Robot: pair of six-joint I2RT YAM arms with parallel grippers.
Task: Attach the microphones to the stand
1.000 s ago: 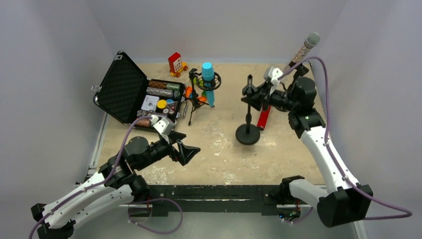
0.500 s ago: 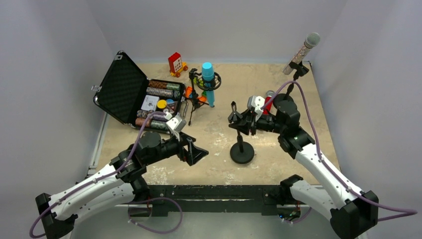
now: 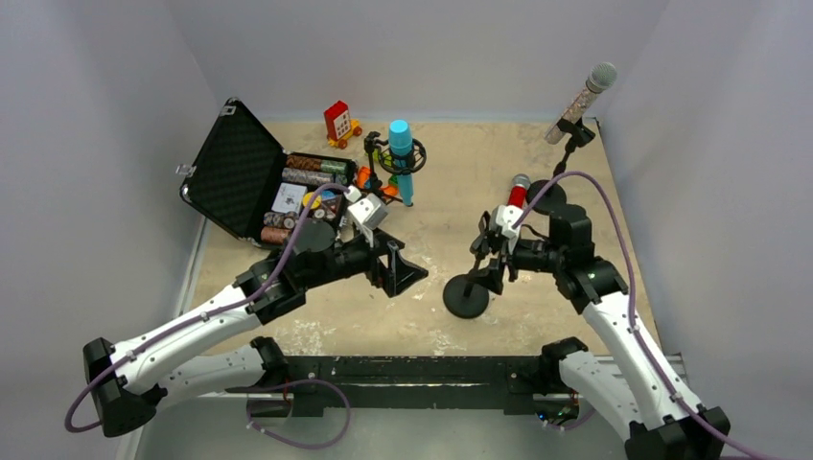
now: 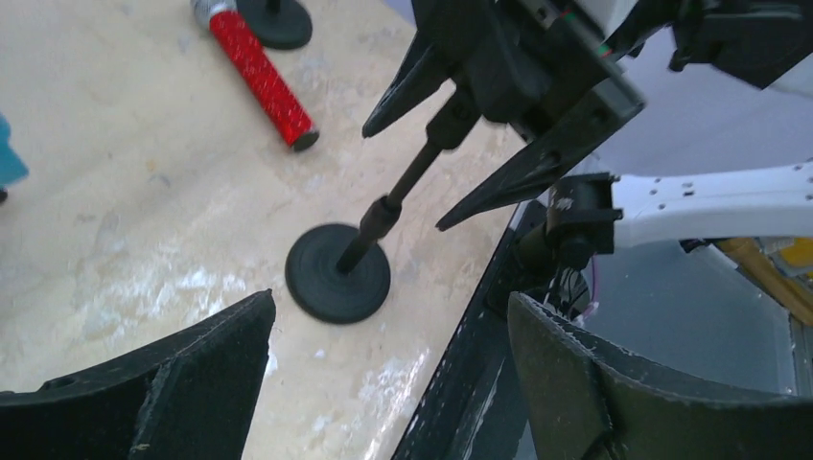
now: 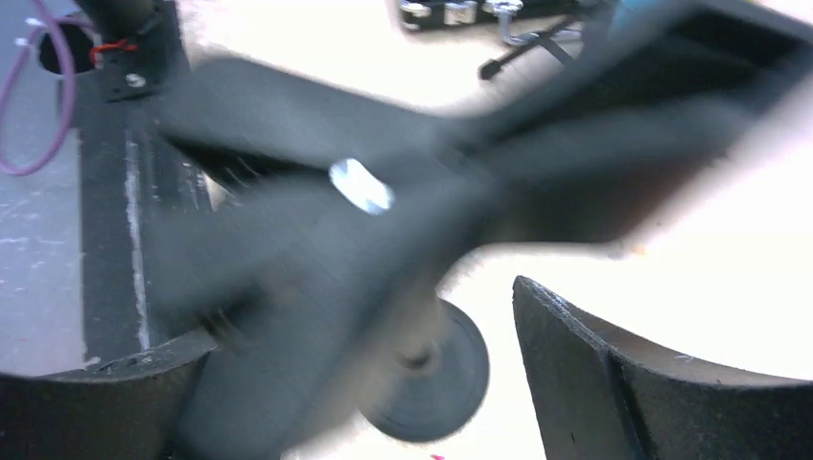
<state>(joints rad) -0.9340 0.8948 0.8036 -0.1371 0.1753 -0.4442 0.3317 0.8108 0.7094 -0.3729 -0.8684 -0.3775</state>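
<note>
We see the right gripper [image 3: 489,254] pull the black stand [image 3: 467,297] away from the red microphone [image 3: 516,196], toward the near edge. That microphone now shows in part. The stand now leans. The left gripper [image 3: 406,278], wide apart, moves closer to the red microphone.

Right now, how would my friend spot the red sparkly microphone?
Look at the right side of the sandy table, near the far corner where a silvery-pink microphone sits on a stand. The red glitter microphone lies by that stand's round base. It is the only red one, and the only one lying flat.
</note>
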